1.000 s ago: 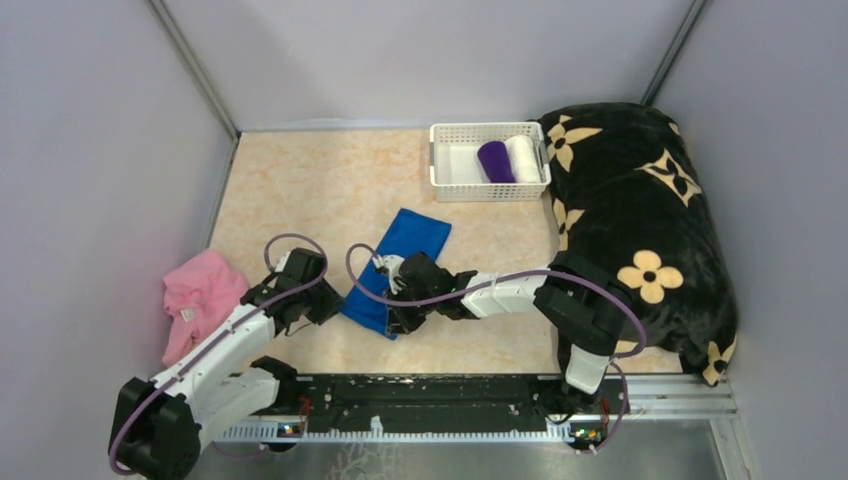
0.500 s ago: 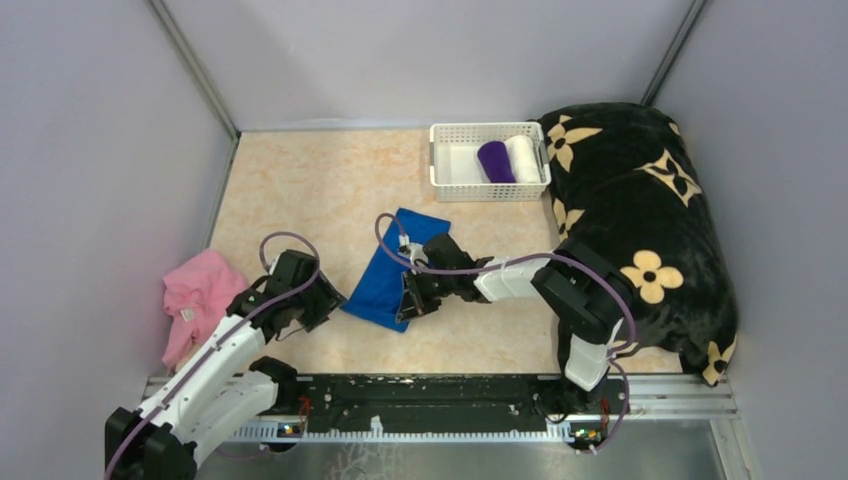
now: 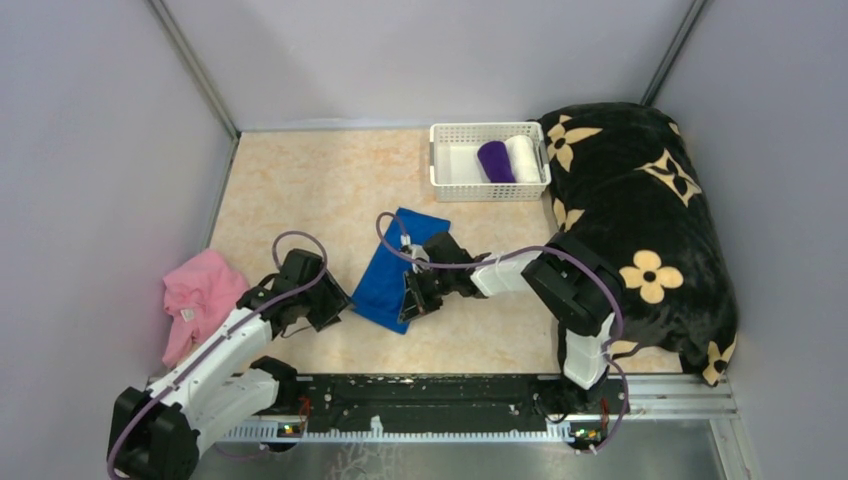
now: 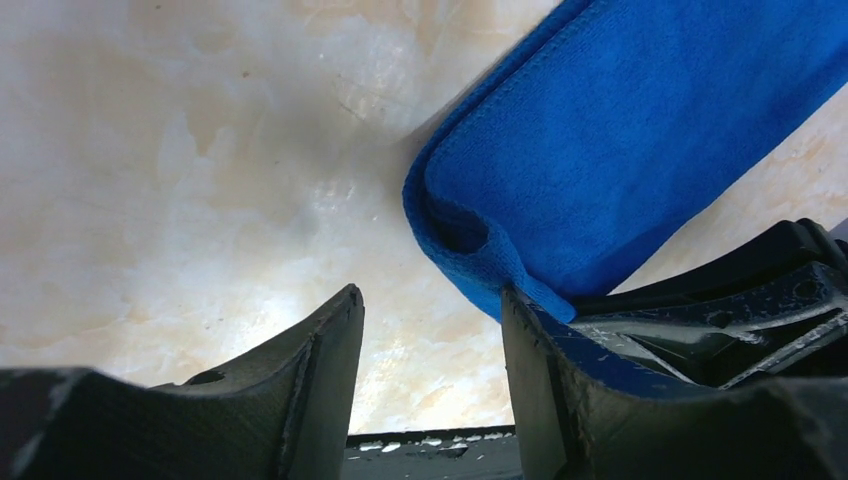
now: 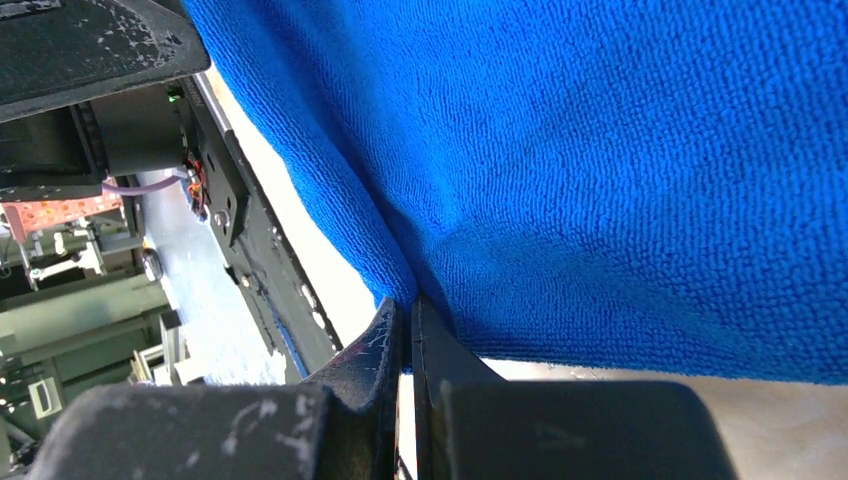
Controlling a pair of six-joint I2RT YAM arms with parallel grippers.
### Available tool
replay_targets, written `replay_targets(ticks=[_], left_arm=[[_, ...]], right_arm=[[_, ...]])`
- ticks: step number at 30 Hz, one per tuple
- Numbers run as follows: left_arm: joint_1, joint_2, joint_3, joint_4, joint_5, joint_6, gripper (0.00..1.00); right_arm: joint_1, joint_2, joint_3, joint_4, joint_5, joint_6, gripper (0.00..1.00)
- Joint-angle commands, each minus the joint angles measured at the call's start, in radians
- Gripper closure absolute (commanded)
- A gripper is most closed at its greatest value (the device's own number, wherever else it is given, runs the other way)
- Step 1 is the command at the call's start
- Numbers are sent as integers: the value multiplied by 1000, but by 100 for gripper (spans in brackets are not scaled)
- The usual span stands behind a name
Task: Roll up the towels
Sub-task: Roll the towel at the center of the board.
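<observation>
The right hand (image 5: 405,330) is pinched tight on the near edge of the blue towel (image 3: 395,268), which lies flat on the table (image 3: 300,190) at its middle. The left hand (image 4: 430,340) hovers with fingers parted just beside the towel's near corner, holding nothing. To start a tidy roll, both hands should probably grip that near edge level and turn it over evenly.

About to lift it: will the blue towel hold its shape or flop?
Probably flop: the blue towel already curls over at its near corner. It looks soft and light, bunching where the right hand pinches its edge. Its nap likely grips rather than slips.
</observation>
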State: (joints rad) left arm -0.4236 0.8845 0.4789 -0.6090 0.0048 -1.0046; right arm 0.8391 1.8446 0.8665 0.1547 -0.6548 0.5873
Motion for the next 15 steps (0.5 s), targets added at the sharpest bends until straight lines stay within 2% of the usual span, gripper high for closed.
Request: replay_targets(ticks=[1,6,15], left_arm=[[-1,16,-10,82,24,3,40],[-1,50,-39,125,-16,-13,40],[-1,154,-98,195,-52,5,52]], right_arm=[[-11,19,57,-14,4,-23,100],[-11,21,82,-51,17,-49,98],[3,-46,123,-193,151,-160,87]])
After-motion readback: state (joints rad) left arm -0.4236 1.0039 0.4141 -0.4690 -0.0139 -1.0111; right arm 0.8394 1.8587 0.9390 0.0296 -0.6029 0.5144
